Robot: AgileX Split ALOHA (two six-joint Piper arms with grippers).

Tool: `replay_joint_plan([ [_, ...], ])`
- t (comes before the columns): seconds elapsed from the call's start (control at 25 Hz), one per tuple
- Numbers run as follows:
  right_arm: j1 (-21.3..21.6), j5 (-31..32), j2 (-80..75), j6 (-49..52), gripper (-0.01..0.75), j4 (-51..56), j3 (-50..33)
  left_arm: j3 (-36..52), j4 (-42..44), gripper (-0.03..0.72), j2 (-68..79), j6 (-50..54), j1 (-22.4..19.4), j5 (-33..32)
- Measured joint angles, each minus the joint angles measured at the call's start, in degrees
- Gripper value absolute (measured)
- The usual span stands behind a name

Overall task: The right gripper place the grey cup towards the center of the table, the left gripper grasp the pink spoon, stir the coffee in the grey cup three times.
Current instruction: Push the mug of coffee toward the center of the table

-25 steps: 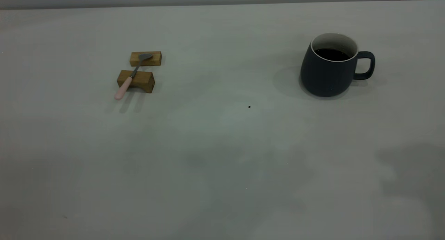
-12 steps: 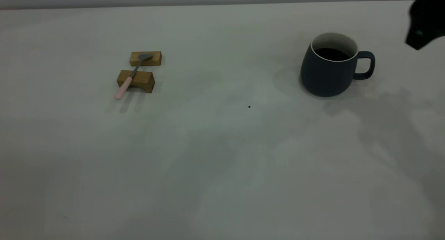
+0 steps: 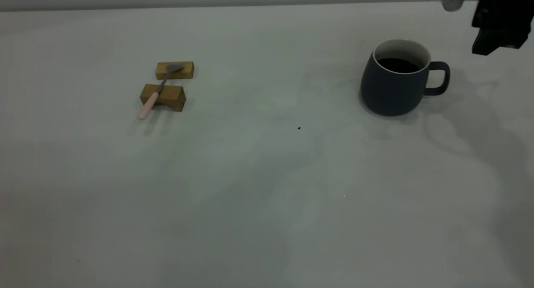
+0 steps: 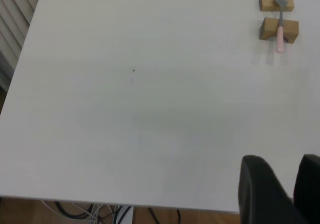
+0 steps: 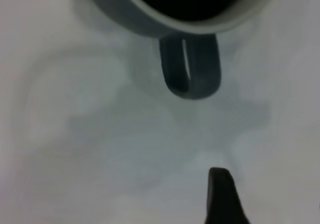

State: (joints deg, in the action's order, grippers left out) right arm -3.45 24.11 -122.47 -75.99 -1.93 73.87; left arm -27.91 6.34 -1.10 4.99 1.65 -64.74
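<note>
The grey cup (image 3: 390,89) stands at the right of the table (image 3: 267,175), its handle (image 3: 438,78) pointing right and dark coffee (image 3: 398,64) inside. My right gripper (image 3: 498,27) hovers up and to the right of the handle, clear of the cup. In the right wrist view the cup's handle (image 5: 191,68) lies ahead of the right gripper (image 5: 270,199), which is open; one finger (image 5: 222,196) shows. The pink spoon (image 3: 147,107) rests across two wooden blocks at the left. My left gripper (image 4: 292,171) is parked far from the spoon (image 4: 279,38), jaws a narrow gap apart, holding nothing.
Two brown wooden blocks (image 3: 163,97) (image 3: 175,70) hold up the spoon. A tiny dark speck (image 3: 299,128) lies near the table's middle. The table's near edge (image 4: 100,199) shows in the left wrist view, with cables and floor beyond.
My right gripper has come into the exterior view at the top right and moved left towards the cup. Its shadow has slid across the table. Cup and spoon have not moved.
</note>
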Motion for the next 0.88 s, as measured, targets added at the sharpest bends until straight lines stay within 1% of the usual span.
replay_joint_plan([
  [0.2,1.1,2.4,-2.5,-18.0,0.491,14.0,2.3,0.0,0.0,0.239,0.0,0.0,0.0,0.0],
  [0.36,1.9,5.1,-4.8,-28.6,0.491,24.3,4.0,0.0,0.0,0.239,0.0,0.0,0.0,0.0],
  [0.52,1.9,5.0,-6.2,-33.6,0.491,29.4,4.4,0.0,0.0,0.239,0.0,0.0,0.0,0.0],
  [0.72,2.0,4.5,-8.2,-35.1,0.491,30.6,4.4,0.0,0.0,0.239,0.0,0.0,0.0,0.0],
  [0.88,2.0,2.8,-9.7,-35.7,0.491,30.8,4.4,0.0,0.0,0.239,0.0,0.0,0.0,0.0],
])
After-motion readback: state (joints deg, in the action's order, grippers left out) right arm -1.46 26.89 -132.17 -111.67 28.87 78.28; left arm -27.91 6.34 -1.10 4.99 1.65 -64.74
